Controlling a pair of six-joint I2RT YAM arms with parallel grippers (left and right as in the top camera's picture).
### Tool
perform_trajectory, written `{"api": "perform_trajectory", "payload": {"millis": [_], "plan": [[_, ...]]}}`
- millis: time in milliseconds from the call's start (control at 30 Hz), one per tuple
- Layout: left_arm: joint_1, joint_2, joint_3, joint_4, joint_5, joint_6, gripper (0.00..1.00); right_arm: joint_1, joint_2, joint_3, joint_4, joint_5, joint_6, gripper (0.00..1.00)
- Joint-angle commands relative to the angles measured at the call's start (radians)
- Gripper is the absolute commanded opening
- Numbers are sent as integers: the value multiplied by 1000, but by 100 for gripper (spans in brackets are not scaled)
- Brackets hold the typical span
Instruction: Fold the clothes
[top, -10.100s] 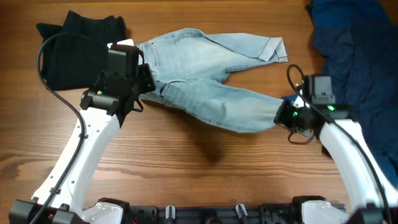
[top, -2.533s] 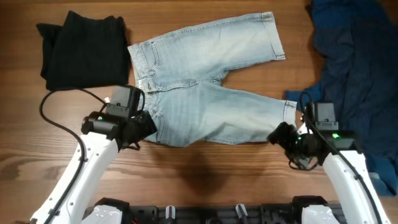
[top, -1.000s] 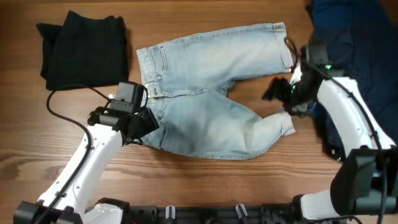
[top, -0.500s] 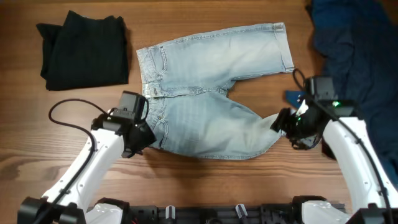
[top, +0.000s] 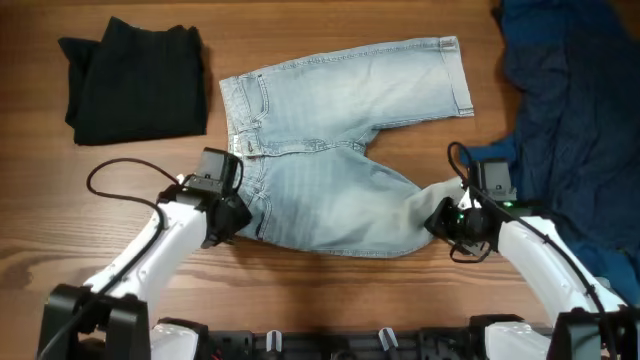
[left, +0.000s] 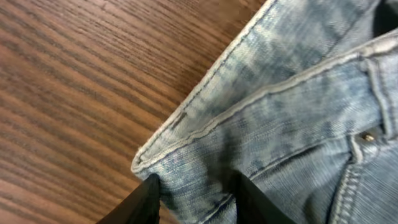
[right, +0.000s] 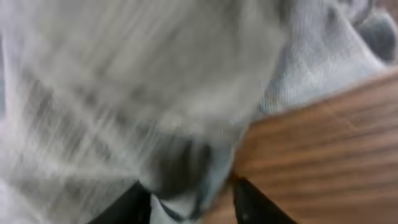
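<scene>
Between the fingers of my left gripper (left: 196, 193), I was about to pinch the jeans (top: 340, 110) by the waist corner. My right gripper (right: 189, 193) was closing on the leg end (that picture was blurry), so both ends could lift and fold.

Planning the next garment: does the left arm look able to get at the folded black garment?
Likely yes once freed: only wooden table separates the folded black garment from the left gripper, whose fingers straddle the pale blue denim jeans at the waistband.
</scene>
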Motion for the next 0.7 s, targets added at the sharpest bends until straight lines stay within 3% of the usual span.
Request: {"api": "perform_trajectory", "payload": {"millis": [0,67,133,167,233,433,667], "plan": [[-3,20,-8,10,-21,-13,36,4,42,-35,54,27,75,36],[-3,20,-8,14,-21,-13,31,4,65,-36,72,27,80,22],[-3,20,-8,21,-21,-13,13,4,68,-35,74,28,101,4],[-3,19,-8,26,-21,-14,4,4,64,-35,74,27,115,4],[-3,11,10,29,-21,-13,4,3,31,-13,44,16,130,4],[-2,-179,146,-154,-94,-13,4,-19,-202,205,-333,91,42,5],[1,-475,147,-266,-127,-13,4,-54,-259,347,-602,92,-19,4]]}}
